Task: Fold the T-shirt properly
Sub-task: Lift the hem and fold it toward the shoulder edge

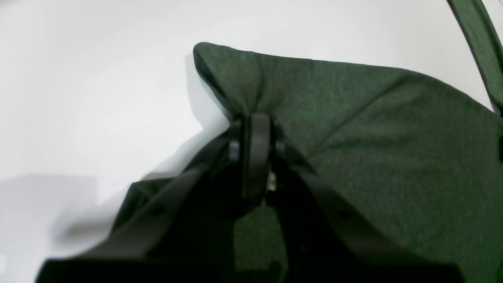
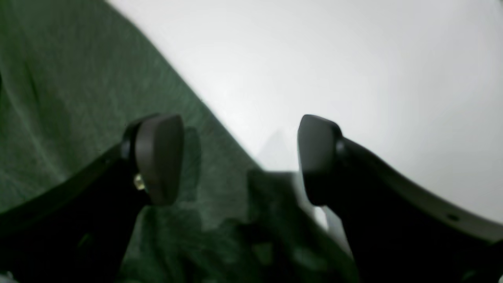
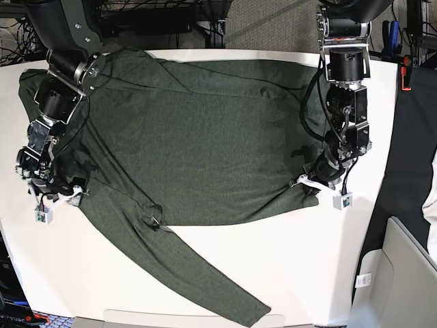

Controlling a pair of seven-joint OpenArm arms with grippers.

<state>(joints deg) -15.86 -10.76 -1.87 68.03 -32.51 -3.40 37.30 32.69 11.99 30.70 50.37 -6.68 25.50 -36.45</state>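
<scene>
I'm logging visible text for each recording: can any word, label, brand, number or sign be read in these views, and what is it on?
No text can be read in any view.
T-shirt: plain, no print or readable label.
White tag at the table's right edge, base view: dark marks, too small to read.
Wrist views: only fabric, the white table and the tools, no markings.

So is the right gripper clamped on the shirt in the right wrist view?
No, the right gripper stands wide open, its pads apart above the T-shirt edge with nothing between them.
</scene>
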